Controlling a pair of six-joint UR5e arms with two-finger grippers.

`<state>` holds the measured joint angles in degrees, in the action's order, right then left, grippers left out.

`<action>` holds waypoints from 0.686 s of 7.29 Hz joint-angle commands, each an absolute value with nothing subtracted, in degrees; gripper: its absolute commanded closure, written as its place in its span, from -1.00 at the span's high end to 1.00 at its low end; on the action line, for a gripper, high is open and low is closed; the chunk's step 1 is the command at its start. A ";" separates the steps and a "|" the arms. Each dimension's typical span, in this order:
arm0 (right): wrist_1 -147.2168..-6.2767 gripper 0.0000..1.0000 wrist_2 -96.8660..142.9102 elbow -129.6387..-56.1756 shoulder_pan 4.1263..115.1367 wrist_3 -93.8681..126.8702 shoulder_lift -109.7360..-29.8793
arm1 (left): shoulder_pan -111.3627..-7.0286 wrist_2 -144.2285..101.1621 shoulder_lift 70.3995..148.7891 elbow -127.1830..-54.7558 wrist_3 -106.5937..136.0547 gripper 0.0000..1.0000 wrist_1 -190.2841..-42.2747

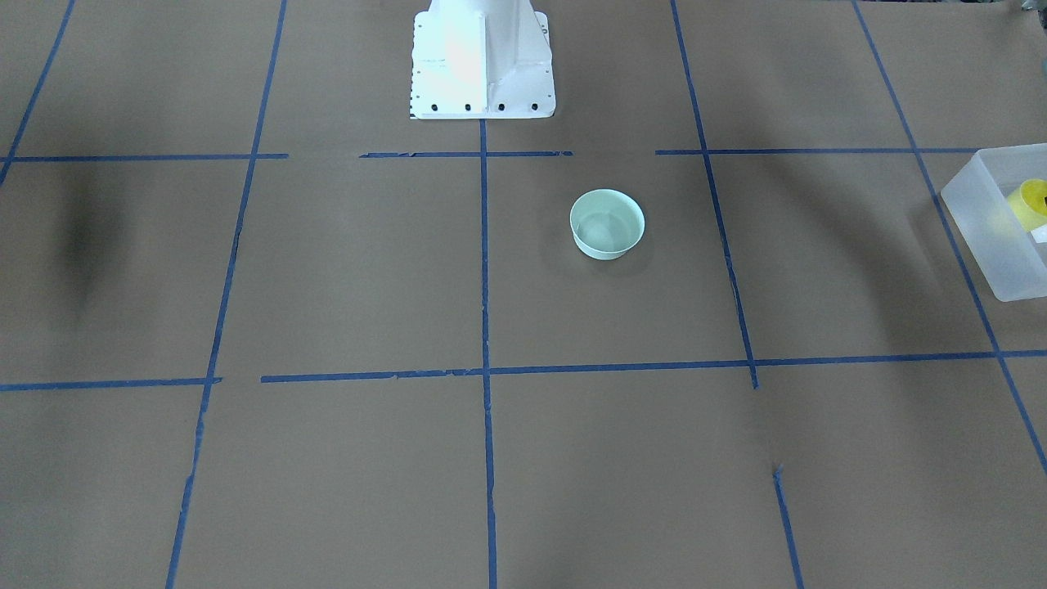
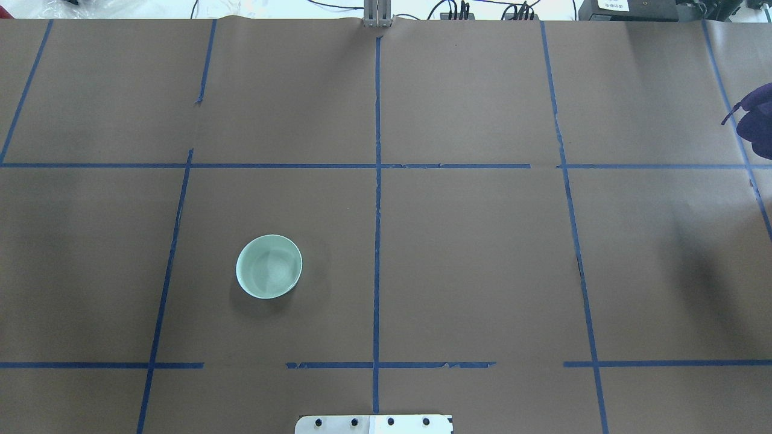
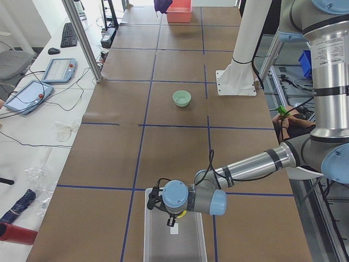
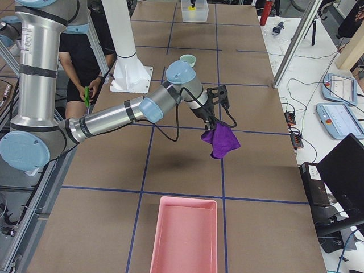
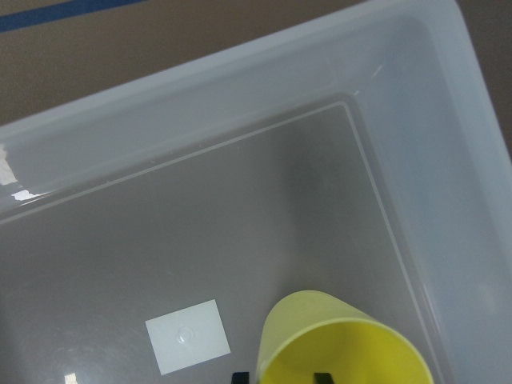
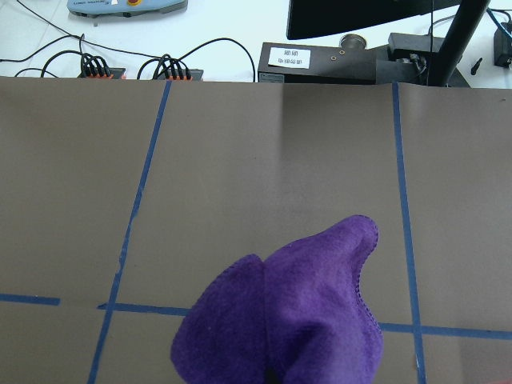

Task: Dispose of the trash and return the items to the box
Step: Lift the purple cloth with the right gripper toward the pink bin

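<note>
The yellow cup (image 5: 344,344) rests inside the frosted box (image 5: 200,104), mouth toward the wrist camera. My left gripper (image 5: 280,376) is opening at its rim, one finger outside and one inside. In the front view the cup (image 1: 1029,203) shows in the box (image 1: 986,237) at the right edge. The mint-green bowl (image 2: 269,266) stands upright and empty on the table, left of centre. My right gripper (image 4: 219,116) is shut on a purple cloth (image 4: 220,142) and holds it above the table; the cloth (image 6: 296,320) fills the lower right wrist view.
A pink tray (image 4: 185,233) lies at the table's right end, below and nearer than the purple cloth. The white robot pedestal (image 1: 483,57) stands behind the bowl. A person (image 4: 85,62) stands behind the robot. Blue tape lines divide the brown table.
</note>
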<state>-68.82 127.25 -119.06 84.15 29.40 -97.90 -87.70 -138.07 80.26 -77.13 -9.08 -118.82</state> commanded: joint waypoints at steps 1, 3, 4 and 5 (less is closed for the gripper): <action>-68.82 -1.00 127.09 -118.74 86.38 25.08 -98.08 | -87.89 -137.73 83.04 -78.74 -8.79 1.00 -118.48; -68.82 -1.00 123.51 -118.39 87.36 17.37 -100.44 | -91.82 -133.18 84.45 -84.25 -4.26 1.00 -118.21; -69.08 -1.00 121.92 -117.95 87.71 14.01 -101.15 | -91.93 -132.46 84.55 -88.81 2.39 1.00 -116.82; -69.17 -1.00 121.73 -116.73 88.85 9.97 -102.90 | -91.93 -132.36 84.64 -94.77 8.46 1.00 -114.20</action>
